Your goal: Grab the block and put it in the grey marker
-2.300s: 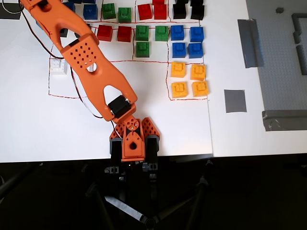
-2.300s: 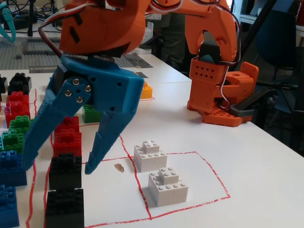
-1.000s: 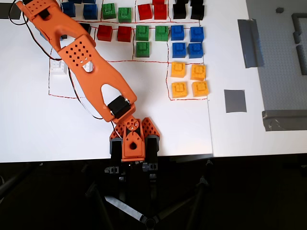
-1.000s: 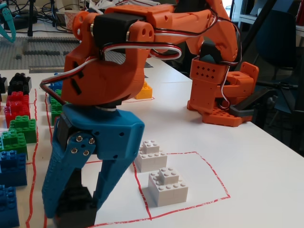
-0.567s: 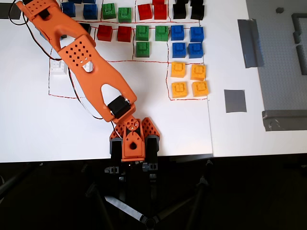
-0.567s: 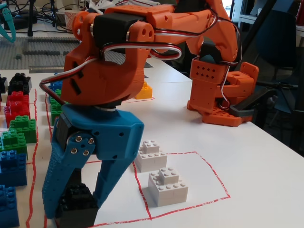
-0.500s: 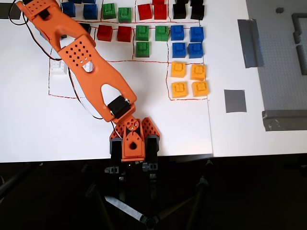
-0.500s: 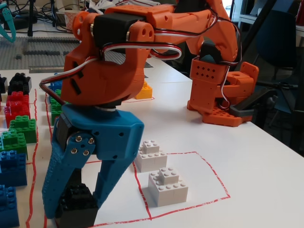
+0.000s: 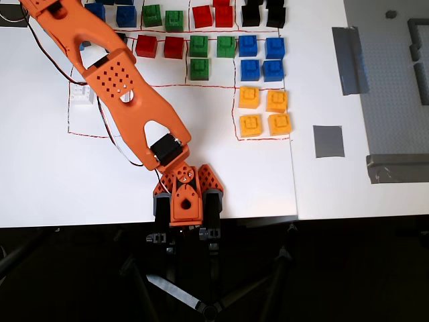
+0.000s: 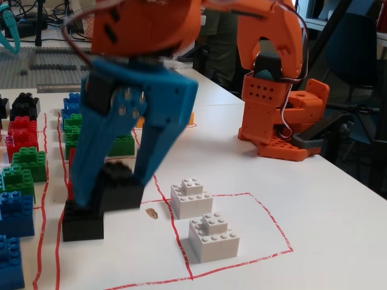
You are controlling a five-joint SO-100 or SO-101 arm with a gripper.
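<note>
In the fixed view my gripper [image 10: 109, 193] with blue fingers [image 10: 163, 121] reaches down and closes around a black block [image 10: 124, 190], one finger on each side. The block is at or just above the table. A second black block [image 10: 81, 223] sits right beside it on the left. In the overhead view my orange arm [image 9: 127, 94] covers the gripper and this block. The grey marker [image 9: 328, 141] is a small square of grey tape far to the right in the overhead view, and nothing lies on it. It is out of the fixed view.
Rows of blue [image 9: 261, 57], green [image 9: 199, 57], red [image 9: 213, 15], yellow [image 9: 263, 111] and more black blocks [image 9: 263, 13] sit in red-outlined cells. Two white blocks [image 10: 202, 217] lie close to the right of the gripper. The grey baseplate [image 9: 395, 87] with tape strips [image 9: 348, 60] is at the far right. The arm's base [image 10: 281, 115] stands behind.
</note>
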